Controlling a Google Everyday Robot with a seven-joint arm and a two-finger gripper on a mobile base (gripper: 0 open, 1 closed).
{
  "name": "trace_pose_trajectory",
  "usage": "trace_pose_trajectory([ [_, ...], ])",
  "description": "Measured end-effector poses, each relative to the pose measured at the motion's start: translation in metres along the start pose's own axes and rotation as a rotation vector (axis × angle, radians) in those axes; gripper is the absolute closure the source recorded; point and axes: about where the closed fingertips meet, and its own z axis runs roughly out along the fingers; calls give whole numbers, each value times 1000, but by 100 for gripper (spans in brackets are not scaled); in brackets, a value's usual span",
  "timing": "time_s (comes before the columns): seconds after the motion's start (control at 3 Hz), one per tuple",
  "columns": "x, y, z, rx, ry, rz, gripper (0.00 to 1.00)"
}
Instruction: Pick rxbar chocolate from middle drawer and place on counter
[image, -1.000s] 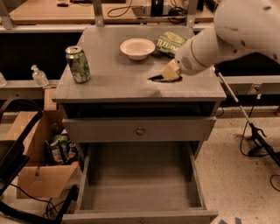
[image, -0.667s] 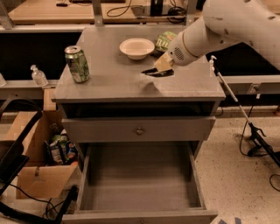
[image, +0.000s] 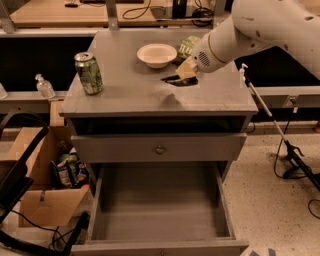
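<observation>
The hand (image: 186, 70) hangs low in the upper middle, right at the black bar (image: 176, 79) above the worktop (image: 125, 97) beside the bowl (image: 156, 54), out of the open drawer (image: 160, 215), perhaps to set it down; nobody can tell whether it grips.

counter (image: 125, 92): matt grey wood | can (image: 88, 73): glossy metal | gripper (image: 183, 75) over counter: pale, perhaps plastic

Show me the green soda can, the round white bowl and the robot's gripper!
Green soda can (image: 88, 75): camera view, its side.
Round white bowl (image: 157, 61): camera view, its front wall.
Gripper (image: 183, 75): camera view, its tip, beside the bowl.
</observation>
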Motion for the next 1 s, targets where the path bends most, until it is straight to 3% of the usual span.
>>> trace_pose_trajectory([
  [0.67, -2, 3, 2, -5, 0, -4, 12],
  [1.0, -3, 4, 2, -6, 0, -6, 0],
])
